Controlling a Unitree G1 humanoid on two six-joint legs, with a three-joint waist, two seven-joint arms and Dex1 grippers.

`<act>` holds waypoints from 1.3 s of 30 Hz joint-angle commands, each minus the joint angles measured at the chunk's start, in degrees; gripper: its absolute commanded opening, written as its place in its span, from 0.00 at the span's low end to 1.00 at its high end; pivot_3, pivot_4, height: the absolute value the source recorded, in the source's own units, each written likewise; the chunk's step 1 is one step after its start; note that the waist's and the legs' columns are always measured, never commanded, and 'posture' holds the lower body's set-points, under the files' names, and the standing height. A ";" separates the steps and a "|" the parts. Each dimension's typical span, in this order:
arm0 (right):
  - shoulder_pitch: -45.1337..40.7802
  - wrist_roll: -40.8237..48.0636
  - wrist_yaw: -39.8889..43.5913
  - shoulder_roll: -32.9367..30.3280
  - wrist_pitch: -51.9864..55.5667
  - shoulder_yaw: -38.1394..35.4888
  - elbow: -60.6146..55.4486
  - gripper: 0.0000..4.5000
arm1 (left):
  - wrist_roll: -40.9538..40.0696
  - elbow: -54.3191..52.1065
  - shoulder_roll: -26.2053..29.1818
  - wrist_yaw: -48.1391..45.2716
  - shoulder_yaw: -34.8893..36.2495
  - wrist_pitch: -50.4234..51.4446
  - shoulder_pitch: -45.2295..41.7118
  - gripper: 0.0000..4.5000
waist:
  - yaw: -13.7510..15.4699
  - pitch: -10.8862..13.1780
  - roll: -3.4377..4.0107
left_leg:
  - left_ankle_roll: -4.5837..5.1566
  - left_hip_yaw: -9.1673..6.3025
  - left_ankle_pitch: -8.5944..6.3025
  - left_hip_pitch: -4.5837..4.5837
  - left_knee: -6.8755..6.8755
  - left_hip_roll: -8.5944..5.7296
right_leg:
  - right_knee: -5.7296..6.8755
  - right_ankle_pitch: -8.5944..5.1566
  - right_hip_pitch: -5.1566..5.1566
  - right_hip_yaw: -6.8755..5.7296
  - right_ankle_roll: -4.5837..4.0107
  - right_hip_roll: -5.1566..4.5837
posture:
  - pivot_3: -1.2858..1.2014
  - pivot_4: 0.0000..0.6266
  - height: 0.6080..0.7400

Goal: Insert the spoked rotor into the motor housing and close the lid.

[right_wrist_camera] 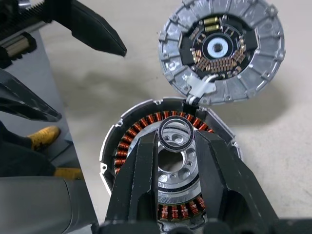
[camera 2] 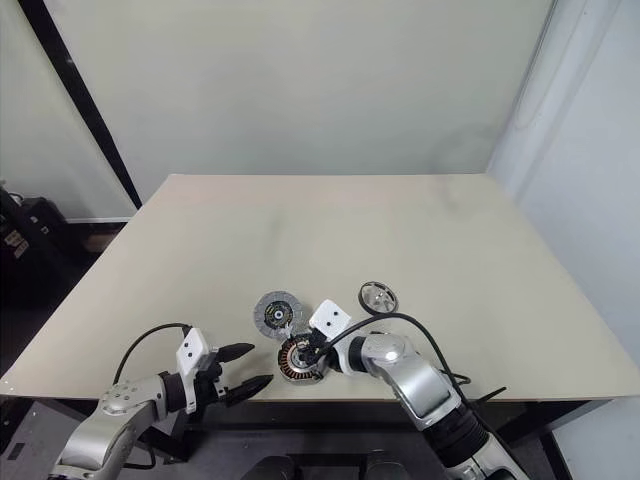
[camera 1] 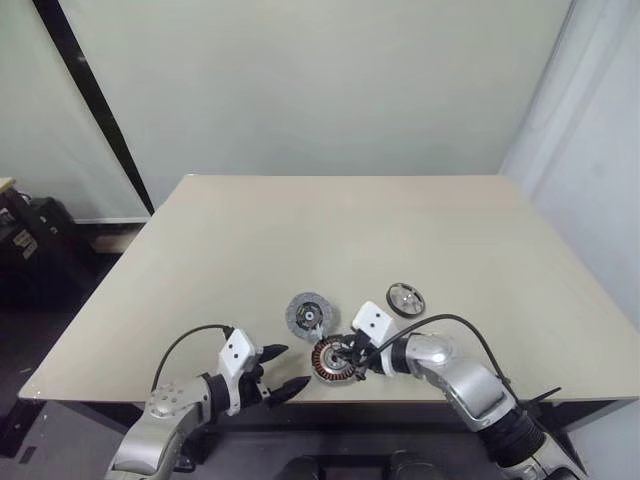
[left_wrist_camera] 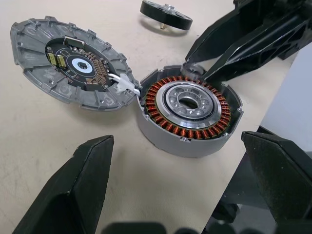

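From the head view the housing (camera 1: 334, 360) sits near the table's (camera 1: 340, 230) front edge under the right gripper (camera 1: 352, 357), lid (camera 1: 308, 314) touching it behind, rotor (camera 1: 406, 299) apart; the left wrist view shows the left gripper (left_wrist_camera: 185, 180) wide open beside it; the right wrist view shows the right gripper pinching a ring (right_wrist_camera: 176, 134) above the housing, its near edge hidden.

head stereo pair: high, looks fwd+down over whole table (camera 1: 420, 230), far. l wrist cam: low, close, faces motor housing (left_wrist_camera: 187, 109) side-on w/ lid (left_wrist_camera: 73, 63) beside. r wrist cam: very close, nearly top-down on same housing. all 4 share housing + lid near front edge.
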 commanded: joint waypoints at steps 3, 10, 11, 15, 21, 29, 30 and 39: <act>-0.08 -0.82 -1.12 1.33 -1.88 -0.23 0.45 0.18 | 0.08 -1.85 0.25 -0.06 0.67 -1.14 -0.60 1.00 | 0.00 0.00 0.00 | 0.00 0.00 0.00 0.00 0.00 0.00 | 0.01 0.00 0.00 0.00 0.00 0.00 | 0.52 0.00 1.00; -0.07 -1.52 -1.28 1.68 -2.37 0.35 2.26 0.18 | 0.17 -1.62 0.19 -0.02 0.59 -1.19 -1.05 1.00 | 0.00 0.00 0.00 | 0.00 0.00 0.00 0.01 0.00 0.00 | 0.02 0.00 0.01 0.00 0.00 0.01 | 0.52 0.00 1.00; 0.05 -1.59 -1.27 1.64 -2.45 0.54 2.42 0.18 | 0.18 -1.60 0.18 -0.01 0.59 -1.23 -1.08 1.00 | -0.01 0.00 0.00 | 0.00 0.00 0.00 0.01 0.00 0.00 | 0.02 0.00 0.01 0.00 0.00 0.01 | 0.52 0.00 1.00; 0.61 -1.89 -1.10 1.45 -2.49 1.18 2.87 0.18 | 0.19 -1.34 0.09 0.02 0.70 -1.54 -1.09 1.00 | 0.00 -0.01 0.01 | 0.00 -0.01 0.00 0.01 0.00 0.00 | 0.02 0.00 0.01 0.00 0.00 0.01 | 0.52 0.00 1.00; 0.72 -2.78 -0.81 1.49 -2.97 1.48 3.85 0.18 | 0.13 -1.75 0.10 0.28 0.81 -1.57 -0.76 1.00 | -0.01 -0.01 0.00 | 0.01 0.00 0.00 0.04 0.01 0.00 | 0.03 0.00 0.03 0.00 0.00 0.01 | 0.52 0.00 1.00; 1.02 -3.03 -0.64 1.83 -2.99 1.29 4.10 0.18 | 0.09 -1.93 0.21 0.37 0.88 -1.53 -0.76 1.00 | -0.01 -0.02 0.01 | 0.00 0.00 0.01 0.05 0.02 0.00 | 0.04 0.00 0.04 0.00 0.00 0.01 | 0.52 0.00 1.00; 1.07 -3.03 -0.67 1.89 -3.00 1.29 4.14 0.18 | 0.11 -1.94 0.22 0.39 0.86 -1.51 -0.77 1.00 | -0.01 -0.02 0.01 | 0.01 0.00 0.01 0.05 0.02 0.00 | 0.04 0.00 0.04 0.00 0.00 0.01 | 0.52 0.00 1.00; 1.13 -3.20 -0.80 1.88 -3.10 1.12 4.66 0.18 | 0.21 -1.30 0.20 0.32 0.84 -1.81 -1.27 1.00 | -0.01 -0.04 0.01 | 0.01 0.00 0.01 0.07 0.02 0.00 | 0.06 0.00 0.05 0.00 0.00 0.02 | 0.52 0.00 1.00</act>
